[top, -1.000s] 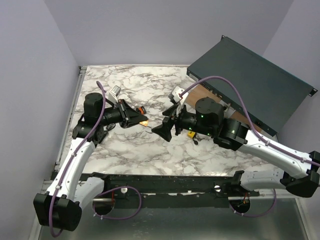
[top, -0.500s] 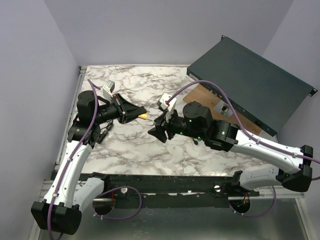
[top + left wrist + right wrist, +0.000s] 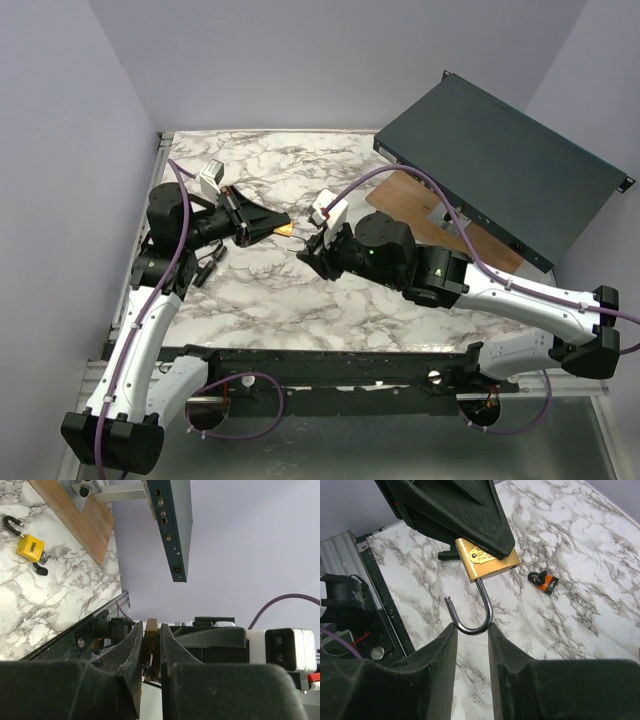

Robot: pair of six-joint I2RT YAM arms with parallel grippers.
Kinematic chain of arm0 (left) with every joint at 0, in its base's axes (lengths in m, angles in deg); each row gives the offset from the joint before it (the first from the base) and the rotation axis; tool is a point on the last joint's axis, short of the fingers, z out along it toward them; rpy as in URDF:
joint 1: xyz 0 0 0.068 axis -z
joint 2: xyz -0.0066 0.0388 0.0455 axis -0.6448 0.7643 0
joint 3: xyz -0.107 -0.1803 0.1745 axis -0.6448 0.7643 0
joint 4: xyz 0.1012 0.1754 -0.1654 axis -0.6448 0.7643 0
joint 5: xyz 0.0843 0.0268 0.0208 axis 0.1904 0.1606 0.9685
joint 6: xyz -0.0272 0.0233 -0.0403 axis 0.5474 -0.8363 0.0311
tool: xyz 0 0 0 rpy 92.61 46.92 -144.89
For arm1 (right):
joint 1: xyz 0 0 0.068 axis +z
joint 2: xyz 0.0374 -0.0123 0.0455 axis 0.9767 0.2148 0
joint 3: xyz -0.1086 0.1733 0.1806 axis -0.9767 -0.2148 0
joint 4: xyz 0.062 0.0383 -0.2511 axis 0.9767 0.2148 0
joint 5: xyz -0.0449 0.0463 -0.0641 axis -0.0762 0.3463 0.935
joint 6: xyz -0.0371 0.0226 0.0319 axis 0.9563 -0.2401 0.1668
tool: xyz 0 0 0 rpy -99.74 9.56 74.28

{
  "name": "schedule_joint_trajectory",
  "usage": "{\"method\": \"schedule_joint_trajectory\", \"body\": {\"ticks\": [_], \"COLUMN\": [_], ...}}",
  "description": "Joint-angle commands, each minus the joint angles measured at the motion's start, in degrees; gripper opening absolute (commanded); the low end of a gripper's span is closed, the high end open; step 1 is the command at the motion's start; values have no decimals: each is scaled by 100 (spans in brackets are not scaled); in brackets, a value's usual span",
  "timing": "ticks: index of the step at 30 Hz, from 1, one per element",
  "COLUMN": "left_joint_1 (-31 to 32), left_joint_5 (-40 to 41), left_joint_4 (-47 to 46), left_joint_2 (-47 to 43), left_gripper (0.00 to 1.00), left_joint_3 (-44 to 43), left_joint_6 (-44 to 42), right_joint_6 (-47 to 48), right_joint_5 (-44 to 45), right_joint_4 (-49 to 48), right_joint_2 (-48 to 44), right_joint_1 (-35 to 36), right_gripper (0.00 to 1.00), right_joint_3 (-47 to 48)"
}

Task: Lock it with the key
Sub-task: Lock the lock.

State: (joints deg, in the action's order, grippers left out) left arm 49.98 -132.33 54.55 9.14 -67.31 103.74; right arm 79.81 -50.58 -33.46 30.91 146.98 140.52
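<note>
A brass padlock (image 3: 487,562) with its steel shackle (image 3: 483,605) swung open hangs above the marble table (image 3: 250,300). My left gripper (image 3: 272,226) is shut on its body, which shows edge-on between the fingers (image 3: 151,626). My right gripper (image 3: 471,627) faces it from the right. Both its fingertips touch the outside of the shackle's bend. A yellow padlock (image 3: 30,549) lies on the table with a black-headed key (image 3: 41,570) beside it. A small orange and black item (image 3: 544,582) also lies on the marble; I cannot tell whether it is a key.
A dark flat metal case (image 3: 500,170) leans over the back right corner above a wooden board (image 3: 410,195). A metal block (image 3: 82,487) sits on that board. Grey walls close in left and back. Small black pieces (image 3: 205,268) lie near the left arm.
My right arm has stayed close to the padlock held by the left gripper, and its jaws have narrowed onto the shackle's bend. The left gripper rose slightly, still holding the padlock.
</note>
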Motion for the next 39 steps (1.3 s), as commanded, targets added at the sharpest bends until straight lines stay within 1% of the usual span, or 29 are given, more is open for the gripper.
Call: {"method": "schedule_joint_trajectory", "body": {"ticks": [1, 5, 7, 14, 17, 19, 22, 23, 25, 27, 29, 32, 35, 38, 39], "left_joint_1": [-16, -16, -15, -7, -7, -7, -7, -11, -16, -29, -50, -62, -81, -95, -95], "left_joint_5": [-71, -140, -181, -264, -254, -238, -187, -121, 17, 167, 302, 543, 646, 565, 549], "left_joint_4": [-54, -97, -111, -141, -122, -131, -119, -91, -82, -311, -709, -1279, -2029, -2775, -2954], "left_joint_2": [-154, -216, -261, -448, -539, -585, -667, -694, -679, -624, -605, -561, -485, -348, -321], "left_gripper": [0, 0, 0, 0, 0, 0, 0, 0, 0, 0, 0, 0, 0, 0, 0], "left_joint_3": [-150, -142, -111, 50, 117, 175, 290, 306, 284, 284, 332, 369, 492, 586, 629], "left_joint_6": [-53, -82, -95, -142, -178, -187, -188, -232, -434, -620, -723, -833, -776, -707, -728], "right_joint_6": [78, 9, -72, -302, -438, -519, -666, -712, -804, -954, -1085, -1427, -1937, -2699, -2982], "right_joint_5": [484, 848, 991, 1465, 1627, 1799, 2206, 2126, 1608, 977, 483, 222, 99, 67, -27], "right_joint_4": [-358, -464, -508, -106, 15, 106, 229, 290, 456, 675, 1084, 1732, 2328, 2930, 3120], "right_joint_2": [-58, 51, 109, 568, 661, 740, 811, 810, 782, 756, 829, 906, 941, 1078, 1139], "right_joint_1": [14, 13, 6, 7, 5, 5, 5, 5, 5, 5, 5, 11, 6, -55, -182], "right_gripper": [31, 30, 34, 38, 42, 43, 49, 52, 56, 62, 64, 67, 73, 76, 76], "right_joint_3": [183, 179, 232, 692, 814, 909, 1004, 1039, 1121, 1201, 1445, 1841, 2183, 2636, 2805]}}
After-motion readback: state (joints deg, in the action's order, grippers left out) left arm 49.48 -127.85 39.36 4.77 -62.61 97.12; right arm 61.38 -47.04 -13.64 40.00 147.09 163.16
